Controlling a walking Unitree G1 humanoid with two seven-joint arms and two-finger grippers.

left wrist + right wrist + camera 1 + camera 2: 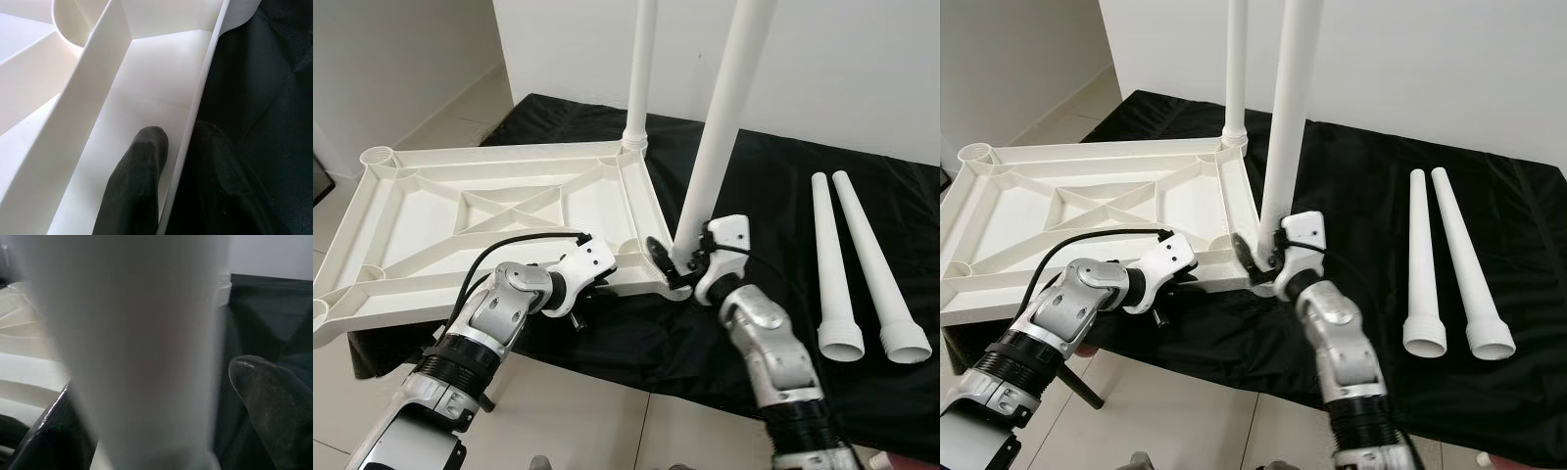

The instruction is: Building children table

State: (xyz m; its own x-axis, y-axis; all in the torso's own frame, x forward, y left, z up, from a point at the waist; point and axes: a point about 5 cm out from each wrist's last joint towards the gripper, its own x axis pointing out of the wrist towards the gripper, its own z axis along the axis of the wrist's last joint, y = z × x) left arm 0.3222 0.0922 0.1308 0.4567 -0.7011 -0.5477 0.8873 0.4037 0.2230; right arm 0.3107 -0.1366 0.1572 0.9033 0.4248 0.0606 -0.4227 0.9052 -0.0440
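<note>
The white plastic table top (431,211) lies upside down, ribs up, partly on a black cloth. One white leg (641,69) stands upright in its far right corner socket. A second leg (729,108) stands at the near right corner. My right gripper (683,257) is open around that leg's lower end, and the right wrist view has the leg (142,347) between both fingers (274,401). My left gripper (595,282) is shut on the table top's near rim (195,112), with one finger (142,166) inside the rim and the other outside.
Two loose white legs (832,264) (876,269) lie side by side on the black cloth (783,176) at the right, wide ends toward me. A white wall rises behind. The table top's left part overhangs the tiled floor (578,411).
</note>
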